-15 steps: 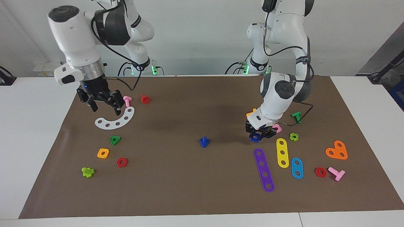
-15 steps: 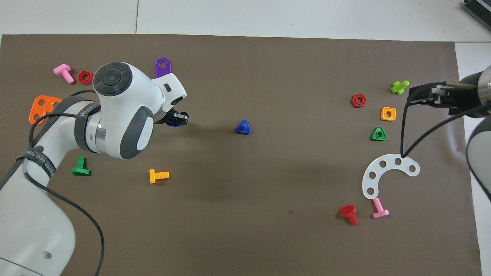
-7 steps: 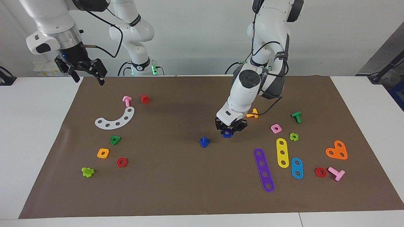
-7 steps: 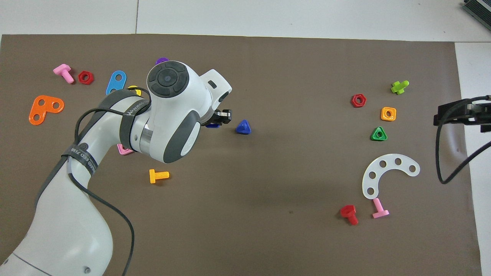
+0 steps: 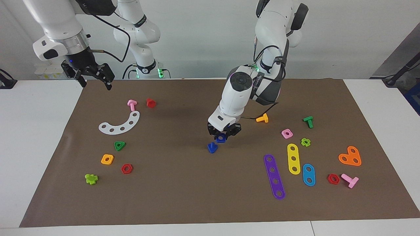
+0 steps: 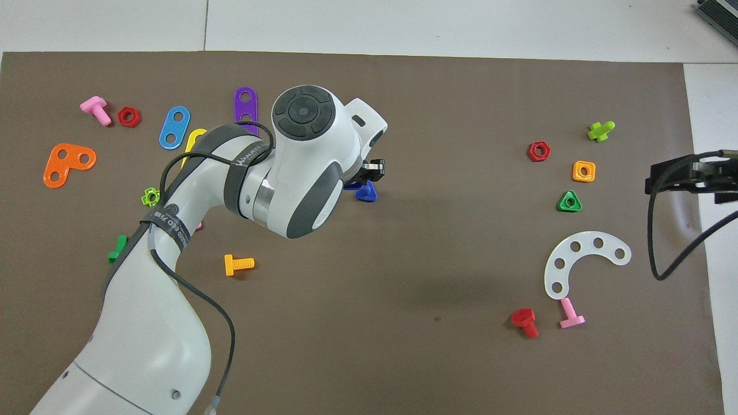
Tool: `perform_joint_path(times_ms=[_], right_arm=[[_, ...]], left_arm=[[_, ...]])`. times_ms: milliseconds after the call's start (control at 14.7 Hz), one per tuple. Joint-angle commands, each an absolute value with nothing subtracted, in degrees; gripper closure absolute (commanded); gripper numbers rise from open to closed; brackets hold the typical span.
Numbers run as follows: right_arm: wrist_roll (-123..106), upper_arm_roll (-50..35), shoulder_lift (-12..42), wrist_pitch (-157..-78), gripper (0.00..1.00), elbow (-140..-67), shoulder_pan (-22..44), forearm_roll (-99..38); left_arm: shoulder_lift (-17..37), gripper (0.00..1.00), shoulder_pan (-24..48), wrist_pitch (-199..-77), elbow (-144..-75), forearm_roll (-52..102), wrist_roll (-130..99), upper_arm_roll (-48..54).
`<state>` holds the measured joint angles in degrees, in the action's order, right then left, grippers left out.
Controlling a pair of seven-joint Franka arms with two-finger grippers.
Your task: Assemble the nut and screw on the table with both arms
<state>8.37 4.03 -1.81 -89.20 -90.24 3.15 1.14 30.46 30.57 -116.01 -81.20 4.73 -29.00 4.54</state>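
Note:
My left gripper (image 5: 223, 135) is shut on the small blue square nut (image 5: 221, 138) and hangs low over the middle of the brown mat (image 5: 183, 196). The dark-blue screw (image 5: 212, 147) stands on its triangular head, shaft up, just beside and below the nut. I cannot tell whether nut and screw touch. From overhead the left arm's wrist covers most of the nut (image 6: 351, 185), with the screw (image 6: 366, 193) showing next to it. My right gripper (image 5: 95, 82) waits open and empty, raised over the mat's side edge at the right arm's end.
A white curved plate (image 5: 119, 124), a pink screw (image 5: 132, 105) and a red screw (image 5: 151, 103) lie toward the right arm's end. An orange screw (image 5: 262, 118), a pink nut (image 5: 286, 133) and purple (image 5: 274, 177) and yellow (image 5: 293, 158) strips lie toward the left arm's end.
My left gripper has carried the blue nut from beside the pink nut to the mat's middle, next to the screw. The right gripper rose a little and moved out to the mat's side edge.

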Motion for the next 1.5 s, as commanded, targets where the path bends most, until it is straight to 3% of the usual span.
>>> perform_joint_path(times_ms=[0,1428], right_arm=[[7.2,3.6,-2.6,-88.9,0.00,-90.4,1.8,-1.0],[7.0,3.6,-2.9,-89.6,0.00,-91.0,1.9,-1.1]], left_arm=[[33.2,0.80,33.0,-113.6,-76.8,5.5,-29.9,3.4],[36.6,0.83,34.9,-118.4,-80.3,2.5,-32.8,3.1]])
